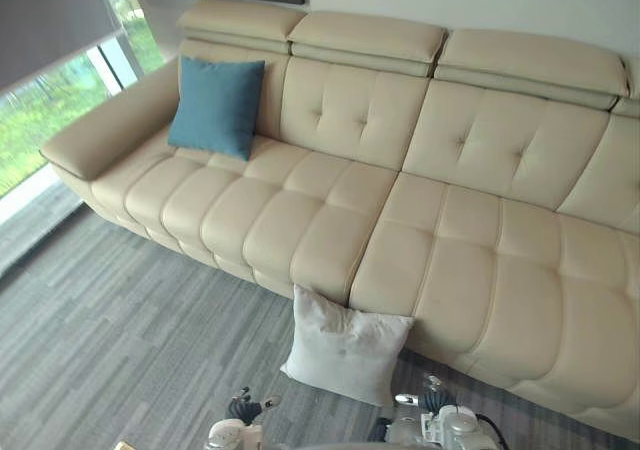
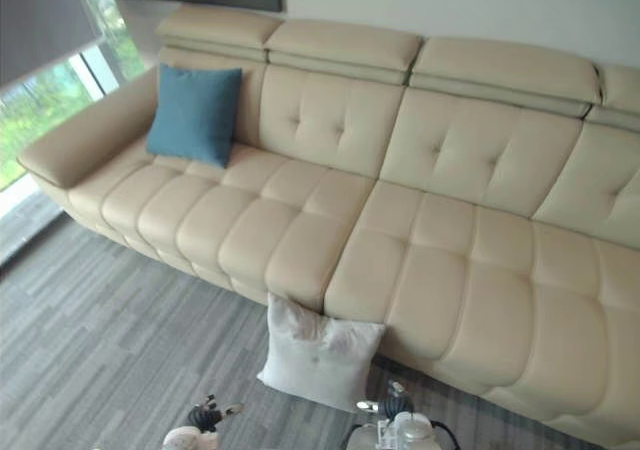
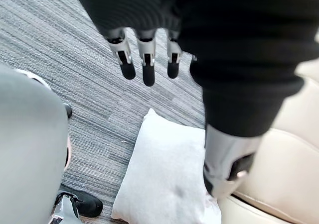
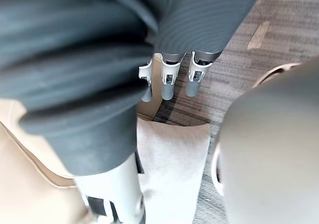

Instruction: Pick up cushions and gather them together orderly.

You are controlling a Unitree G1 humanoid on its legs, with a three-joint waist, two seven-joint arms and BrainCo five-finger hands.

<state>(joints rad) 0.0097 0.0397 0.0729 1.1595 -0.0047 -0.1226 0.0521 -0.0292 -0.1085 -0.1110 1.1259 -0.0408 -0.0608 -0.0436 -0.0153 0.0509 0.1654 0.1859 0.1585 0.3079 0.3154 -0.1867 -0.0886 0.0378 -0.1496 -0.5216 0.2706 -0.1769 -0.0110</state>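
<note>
A white cushion (image 1: 345,348) stands on the floor, leaning against the front of the sofa near its middle. A blue cushion (image 1: 217,106) leans upright against the sofa's backrest at the far left end, by the armrest. My left hand (image 3: 145,59) hangs above the floor with straight fingers and holds nothing; the white cushion (image 3: 164,179) lies below it. My right hand (image 4: 169,79) is also open and empty, above the same white cushion (image 4: 172,169).
A long beige leather sofa (image 1: 470,260) runs across the view, its seat bare apart from the blue cushion. Grey striped carpet (image 1: 120,340) lies in front of it. A window (image 1: 40,110) is at the far left.
</note>
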